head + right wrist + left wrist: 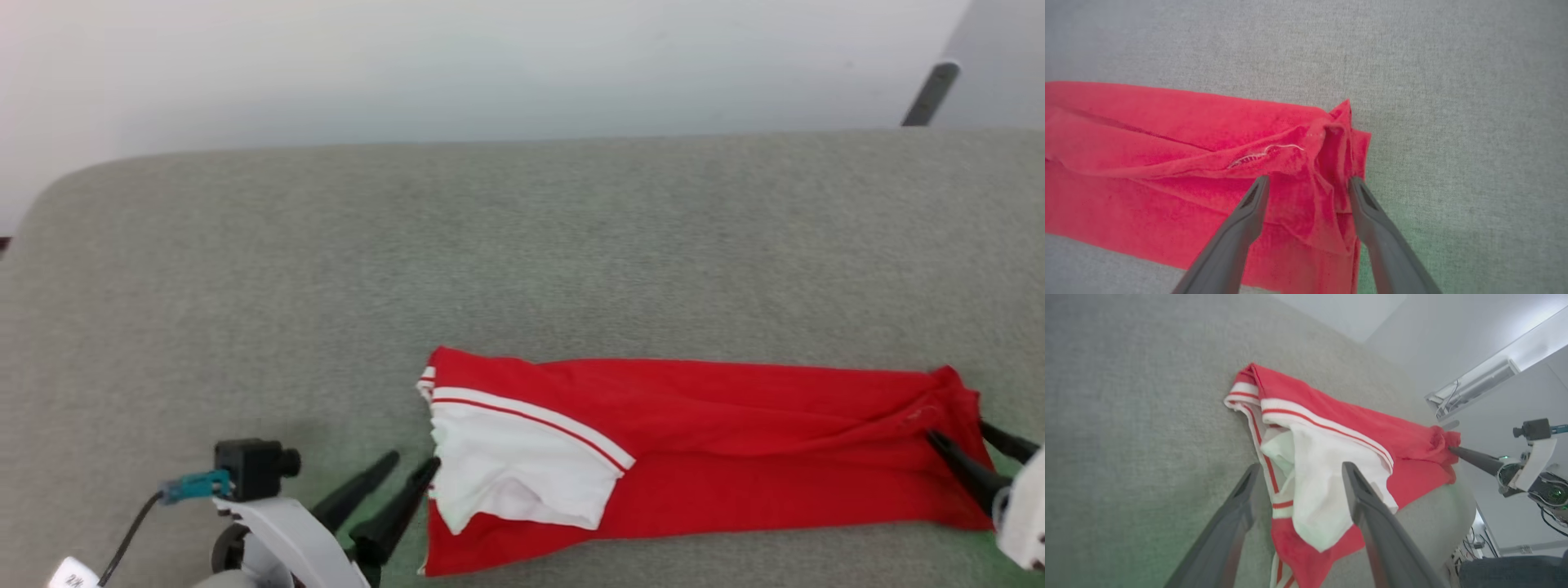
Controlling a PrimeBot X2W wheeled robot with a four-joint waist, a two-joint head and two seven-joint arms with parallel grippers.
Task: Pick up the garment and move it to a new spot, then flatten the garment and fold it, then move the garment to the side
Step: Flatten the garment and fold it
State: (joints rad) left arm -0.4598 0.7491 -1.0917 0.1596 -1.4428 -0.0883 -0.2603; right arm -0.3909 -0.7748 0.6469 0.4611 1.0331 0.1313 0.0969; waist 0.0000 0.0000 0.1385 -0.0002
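Head view: shirt point(735, 441) at five o'clock, seemingly mid-fold; our left gripper point(416, 457) and right gripper point(957, 429) gape empty; next we'd grasp its ends.

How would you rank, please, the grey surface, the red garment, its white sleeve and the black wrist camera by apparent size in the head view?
Largest to smallest:
1. grey surface
2. red garment
3. white sleeve
4. black wrist camera
The camera probably sits nearer the lens, yet looks clearly smallest.

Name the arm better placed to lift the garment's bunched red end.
Right, likely: the right gripper, open, straddles that end of the garment; the left gripper is at the white sleeve.
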